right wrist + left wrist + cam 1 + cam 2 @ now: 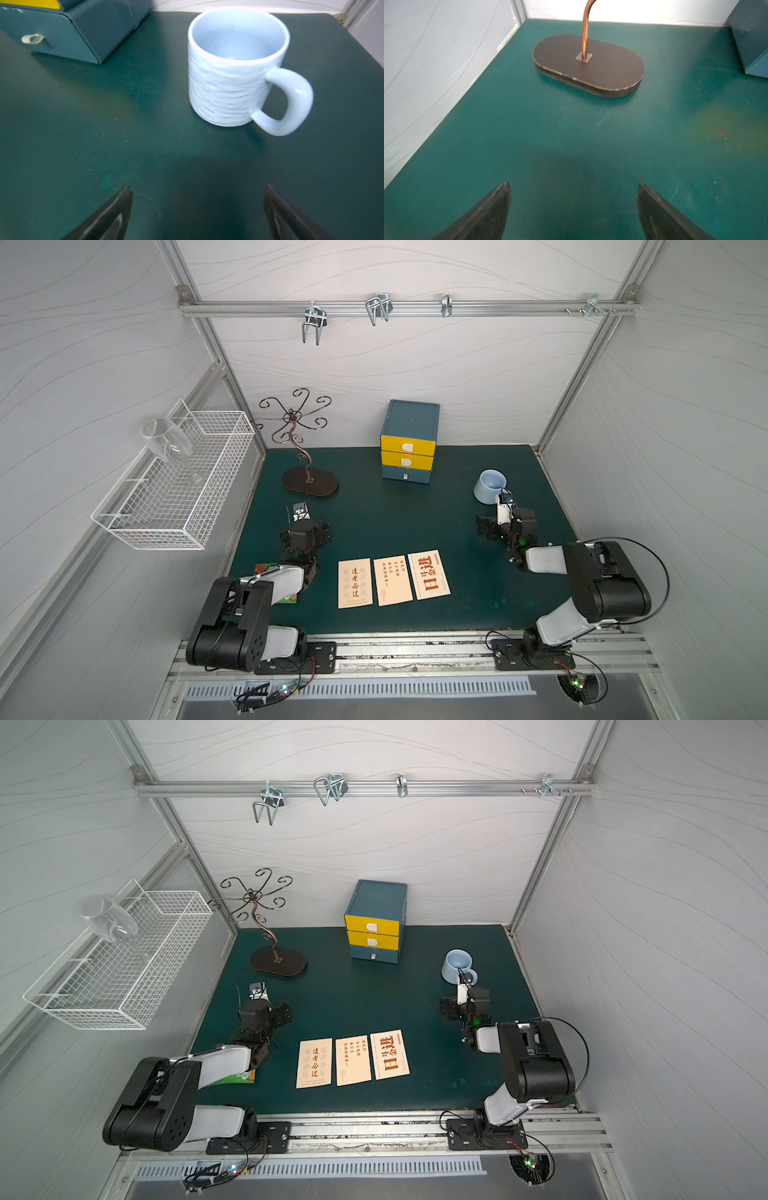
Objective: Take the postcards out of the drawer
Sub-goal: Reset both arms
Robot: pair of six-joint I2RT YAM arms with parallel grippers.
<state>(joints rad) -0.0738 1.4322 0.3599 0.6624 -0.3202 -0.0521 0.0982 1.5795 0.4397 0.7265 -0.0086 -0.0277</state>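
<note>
Top view: you see the postcards [392,581] out of the drawer unit [409,443], three cream cards lying flat, print up, in a row on the green mat [478,605] between the two arm bases. All three drawer fronts look flush, so the removal appears done; at most a retreat to rest is left, though the closed drawers hide whether any card remains inside.

- Left gripper [573,187]: jaws spread wide, nothing between them, over bare mat and facing the stand base [588,64].
- Right gripper [197,189]: jaws likewise wide and empty, with the blue mug [232,83] close ahead.

Edges: the row sits near the mat's front edge without overhanging it; the cards lie just beside one another, the middle and right ones almost touching. A green snack packet [237,1078] lies partly under your left forearm. Open room is the bare mat between the cards and the drawer unit; keep your right gripper clear of the mug.
</note>
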